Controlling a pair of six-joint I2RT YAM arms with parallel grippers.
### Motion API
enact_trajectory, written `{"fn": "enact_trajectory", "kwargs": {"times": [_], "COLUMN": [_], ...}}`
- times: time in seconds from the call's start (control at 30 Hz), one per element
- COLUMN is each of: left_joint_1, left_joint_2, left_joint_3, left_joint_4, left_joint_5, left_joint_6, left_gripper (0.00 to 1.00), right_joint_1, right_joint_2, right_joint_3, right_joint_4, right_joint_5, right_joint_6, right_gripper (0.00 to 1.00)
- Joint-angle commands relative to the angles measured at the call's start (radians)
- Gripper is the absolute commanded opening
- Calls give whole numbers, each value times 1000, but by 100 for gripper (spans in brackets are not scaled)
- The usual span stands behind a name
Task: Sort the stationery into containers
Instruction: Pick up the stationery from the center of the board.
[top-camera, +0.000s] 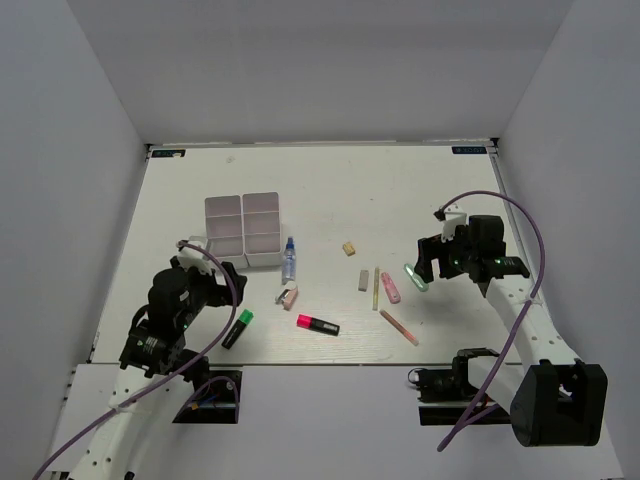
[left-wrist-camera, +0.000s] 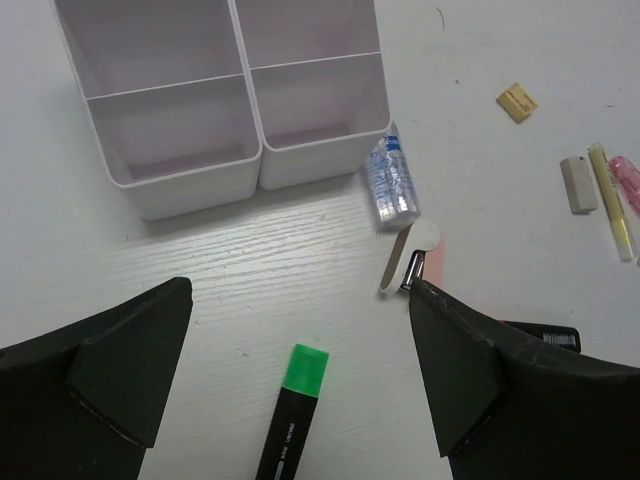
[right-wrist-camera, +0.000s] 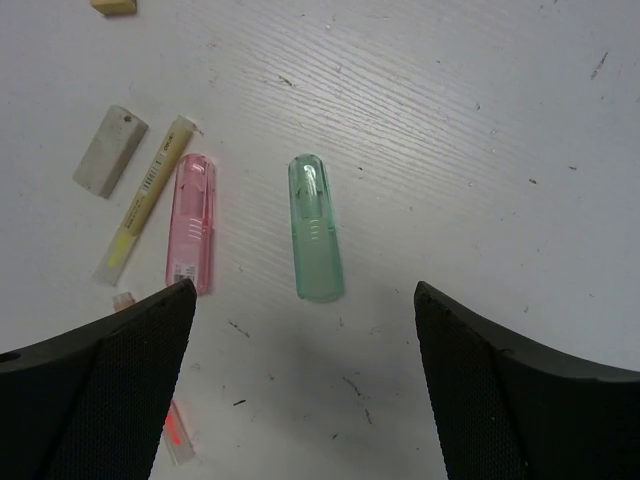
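The white six-compartment container (top-camera: 243, 228) stands left of centre and also shows in the left wrist view (left-wrist-camera: 230, 160). A blue-capped clear bottle (top-camera: 289, 260) (left-wrist-camera: 392, 180) lies by its right side. My left gripper (top-camera: 225, 287) (left-wrist-camera: 298, 292) is open and empty, over the green/black highlighter (top-camera: 238, 328) (left-wrist-camera: 295, 410). My right gripper (top-camera: 428, 264) (right-wrist-camera: 305, 300) is open and empty, just short of a green translucent case (top-camera: 415, 277) (right-wrist-camera: 315, 230). Beside that case lie a pink case (right-wrist-camera: 192, 222), a yellowish pencil (right-wrist-camera: 145, 198) and a grey eraser (right-wrist-camera: 109, 150).
A pink/black highlighter (top-camera: 317, 324) lies near the front centre. A small pink and white stapler lies below the bottle. A beige eraser (top-camera: 349, 248) (left-wrist-camera: 517, 102) lies mid-table. A pinkish pencil (top-camera: 398, 327) lies front right. White walls enclose the table.
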Motion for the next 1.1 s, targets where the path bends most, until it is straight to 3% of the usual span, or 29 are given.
{"fn": "enact_trajectory", "kwargs": {"times": [0.0,0.2,0.3,0.37,0.4,0.43,0.53,0.57,0.6,0.63,0.67,0.7,0.73,0.77,0.8,0.87,0.9,0.93,0.97,1.07], "left_joint_1": [7,6,7,6,4,7,7,7,7,6,4,-5,-14,-24,-42,-94,-109,-140,-169,-238], "left_joint_2": [9,36,48,76,84,113,197,234,274,297,320,385,404,423,487,530,544,567,584,631], "left_joint_3": [8,14,14,17,17,23,45,57,72,78,83,95,101,106,118,156,169,216,232,269], "left_joint_4": [-8,-14,-14,-14,-23,-23,-46,-64,-90,-101,-114,-138,-141,-144,-138,-131,-118,-117,-120,-69], "left_joint_5": [43,58,64,77,99,113,188,236,241,253,276,294,308,310,328,311,269,247,221,72], "left_joint_6": [3,-3,-6,-9,-7,-6,-6,2,6,11,31,36,39,45,43,31,31,30,28,10], "left_gripper": [100,100,95,62,37,0,0,2,14,26,45,56,73,81,85,91,91,91,91,75], "right_joint_1": [-5,-5,-5,0,-2,1,0,-2,1,1,6,6,4,7,4,7,4,6,4,4], "right_joint_2": [-4,-7,-19,-43,-48,-51,-48,-47,-48,-47,-45,-42,-34,-28,-16,21,32,41,80,142], "right_joint_3": [52,39,29,15,10,13,35,44,44,44,39,36,38,36,38,50,56,65,91,162], "right_joint_4": [-15,-8,-12,-14,-18,-31,-76,-87,-88,-88,-81,-74,-62,-54,-48,-16,-6,-2,-5,-37], "right_joint_5": [-31,-36,-54,-105,-140,-171,-229,-261,-270,-283,-310,-318,-327,-333,-330,-317,-312,-309,-313,-336], "right_joint_6": [-12,-20,-34,-60,-90,-115,-133,-143,-152,-155,-160,-161,-178,-180,-177,-164,-164,-161,-143,-100], "right_gripper": [91,91,91,91,74,1,0,40,88,91,91,85,64,38,0,0,54,73,76,72]}}
